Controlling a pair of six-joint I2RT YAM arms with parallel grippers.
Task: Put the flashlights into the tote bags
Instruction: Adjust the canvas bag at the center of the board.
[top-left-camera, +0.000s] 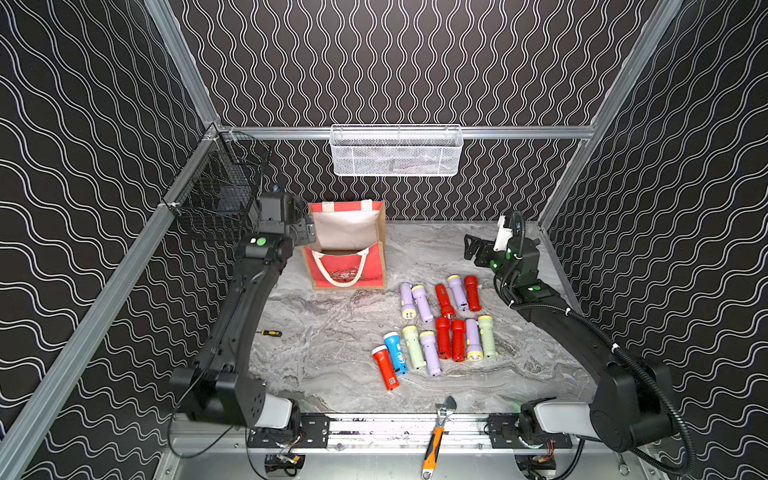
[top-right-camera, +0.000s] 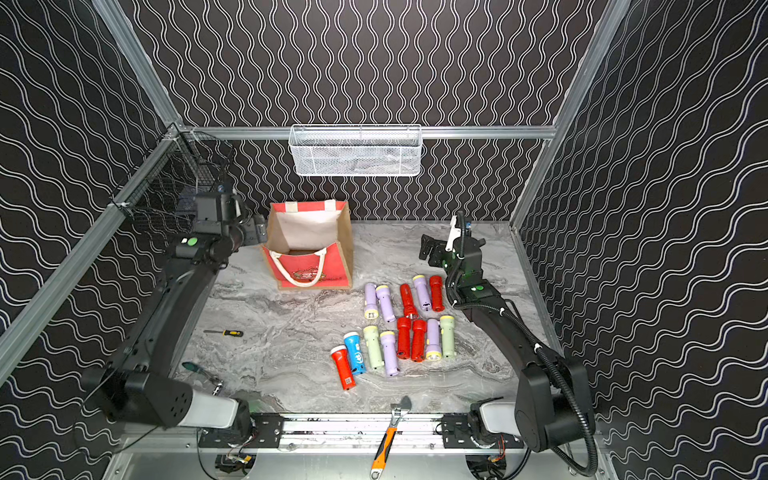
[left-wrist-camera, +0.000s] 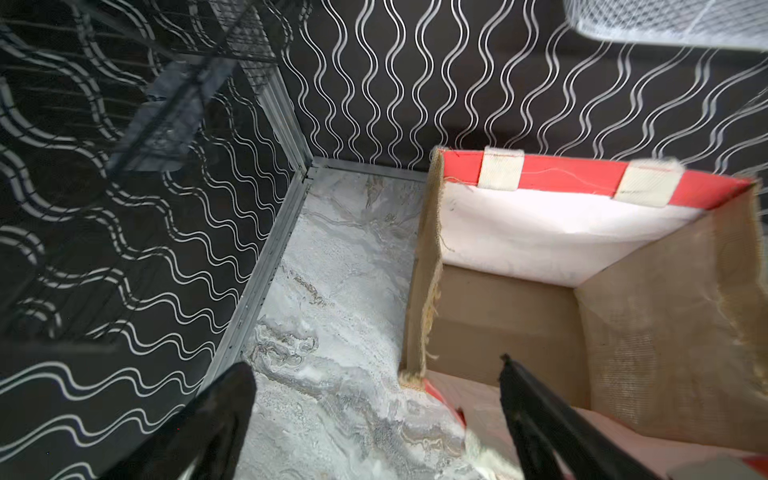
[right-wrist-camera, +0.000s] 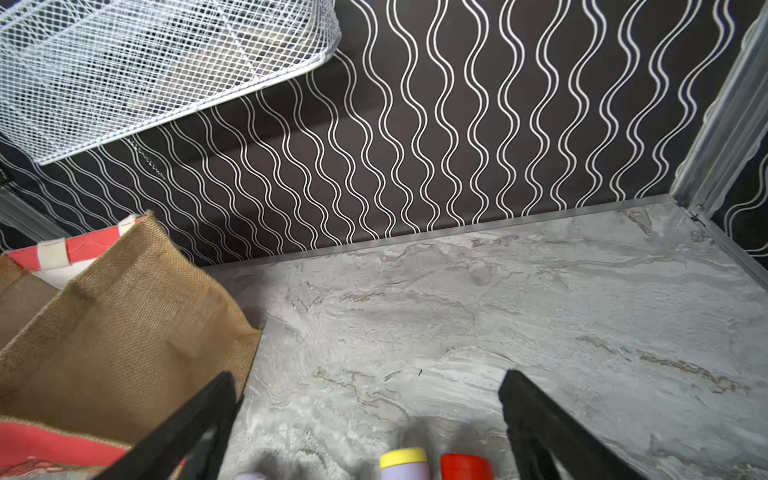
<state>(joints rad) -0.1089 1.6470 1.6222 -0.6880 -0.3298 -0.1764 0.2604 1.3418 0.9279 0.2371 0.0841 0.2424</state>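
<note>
- Only the top views show all the flashlights (top-left-camera: 443, 337): two loose rows right of the tabletop's centre, with long axes running near edge to far edge and heads pointing both ways.
- Right wrist view crops two heads.
- Tote bag (top-left-camera: 347, 270) stands upright near the far edge; the left wrist view shows its brown floor.
- Left gripper (left-wrist-camera: 374, 365) gapes wide, the bag's side wall beyond its fingertips.
- Right gripper (right-wrist-camera: 369, 376) is wide too, above the tabletop.

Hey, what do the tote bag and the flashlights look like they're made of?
The tote bag looks like coarse woven burlap or jute: matte tan, visible weave, frayed threads along its edge, with smooth whitish fabric inside. The flashlights are probably moulded plastic: solid bright colours with a slight sheen.
</note>
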